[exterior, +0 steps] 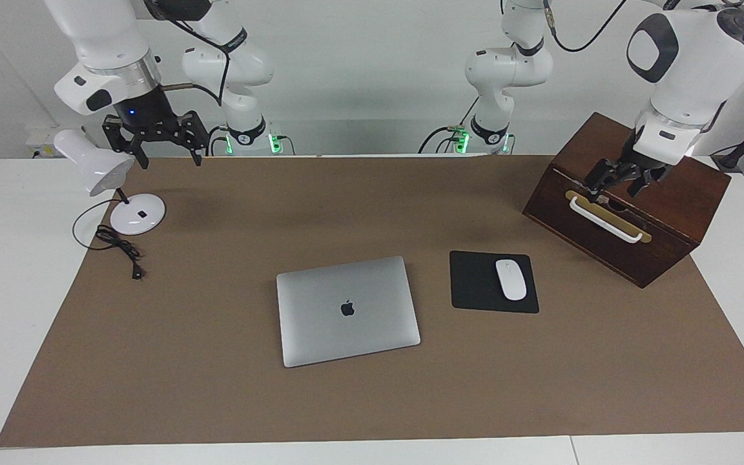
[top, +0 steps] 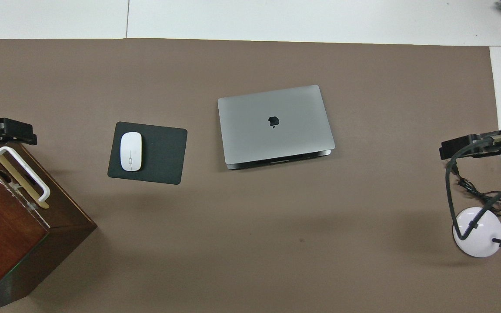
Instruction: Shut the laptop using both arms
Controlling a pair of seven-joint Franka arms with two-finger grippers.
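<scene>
Laptop (exterior: 348,310) lies closed; only facing view shows both fingers, left (exterior: 624,183) and right (exterior: 160,139), spread, empty.

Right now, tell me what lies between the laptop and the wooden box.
A black mousepad with a white mouse on it lies between the laptop and the wooden box; both views show it.

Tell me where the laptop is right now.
The laptop lies shut, mid-mat in the facing view, beside the black mousepad, which is toward the left arm's end.
</scene>
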